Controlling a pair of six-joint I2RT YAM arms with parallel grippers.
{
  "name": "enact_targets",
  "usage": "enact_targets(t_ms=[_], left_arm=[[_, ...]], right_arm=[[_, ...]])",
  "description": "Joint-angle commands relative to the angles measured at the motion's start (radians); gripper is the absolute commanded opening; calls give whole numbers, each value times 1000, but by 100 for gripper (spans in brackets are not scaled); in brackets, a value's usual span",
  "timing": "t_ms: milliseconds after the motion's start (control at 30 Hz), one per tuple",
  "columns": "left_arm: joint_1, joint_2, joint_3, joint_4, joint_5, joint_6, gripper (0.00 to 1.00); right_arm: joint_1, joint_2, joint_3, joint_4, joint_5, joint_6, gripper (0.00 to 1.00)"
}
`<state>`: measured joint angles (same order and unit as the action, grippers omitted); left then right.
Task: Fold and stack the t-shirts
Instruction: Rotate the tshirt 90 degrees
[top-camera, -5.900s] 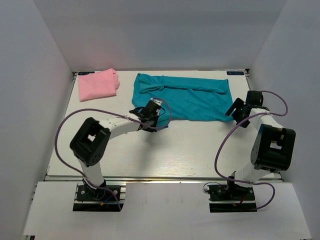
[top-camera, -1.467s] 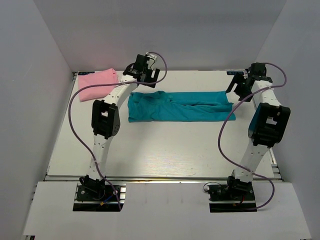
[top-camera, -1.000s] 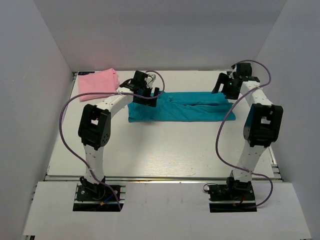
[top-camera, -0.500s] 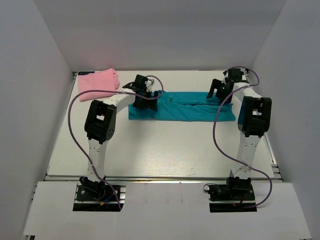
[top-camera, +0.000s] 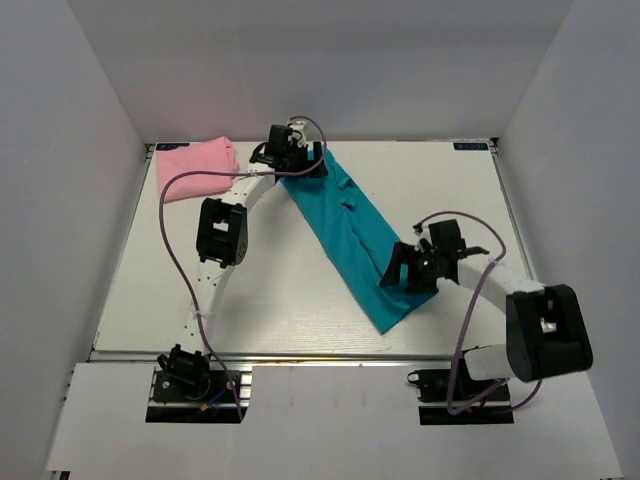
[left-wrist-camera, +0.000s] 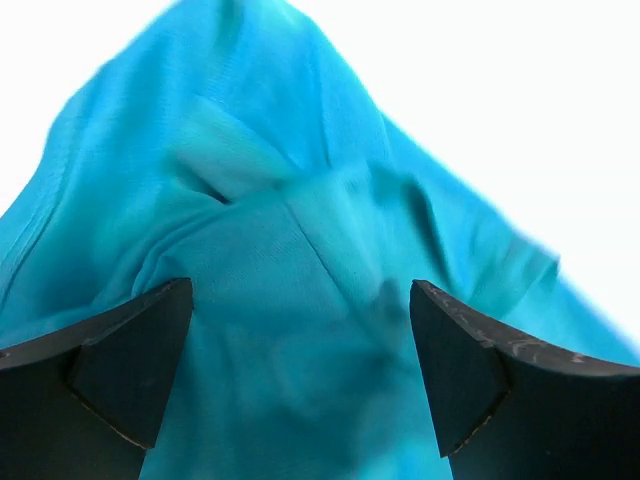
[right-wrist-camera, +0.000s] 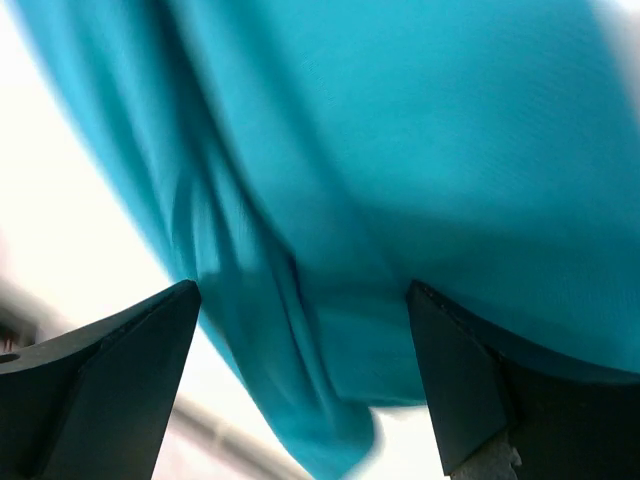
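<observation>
A teal t-shirt (top-camera: 350, 230), folded into a long band, lies diagonally on the white table from the back left toward the front middle. My left gripper (top-camera: 298, 163) is over its far end, jaws wide apart, with teal cloth (left-wrist-camera: 300, 200) filling the space between the fingers (left-wrist-camera: 120, 350). My right gripper (top-camera: 408, 270) is at the band's near end, also open, with the cloth (right-wrist-camera: 400, 150) bunched between and beyond its fingers (right-wrist-camera: 110, 370). A pink t-shirt (top-camera: 195, 168), folded, rests at the back left corner.
White walls enclose the table (top-camera: 250, 300) on the left, back and right. The arms' bases and purple cables (top-camera: 165, 250) are along the near edge.
The teal shirt has swung from lying left to right near the back into a diagonal. The right arm came forward toward the table's middle, and the left gripper shifted back.
</observation>
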<state>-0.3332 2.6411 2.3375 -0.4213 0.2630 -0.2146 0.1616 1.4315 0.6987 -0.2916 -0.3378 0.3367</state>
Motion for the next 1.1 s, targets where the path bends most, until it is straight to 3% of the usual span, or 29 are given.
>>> enact_targets(t_ms=[0,100,200,367,533,700,867,1033,1067], left_arm=[[-13,71,34,192,249,-120,100],[-27,140,52,295,271,-179,100],[-38,183,62,378,311,-278,100],[-67,220,74,415,285,-298,100],[-78,220,95,437,236,-307,100],[-78,175,109,427,159,-275,100],[-78,119,109,398,-4,-207,100],[-69,44,109,374,-5,-207,100],[-69,21,109,360,-22,-172,100]], right_arm=[[102,-85,-125,-29,-113,88,90],[218,-117,-235,73,-170,153,90],[331,-109,-240,136,-210,200,90],[539,-17,-119,212,-282,153,90],[641,44,-10,226,-308,128,90],[656,-6,100,85,-139,96,90],[656,-68,171,-47,-30,87,90],[670,-54,235,-93,118,124,90],[671,-48,257,-144,248,145,90]])
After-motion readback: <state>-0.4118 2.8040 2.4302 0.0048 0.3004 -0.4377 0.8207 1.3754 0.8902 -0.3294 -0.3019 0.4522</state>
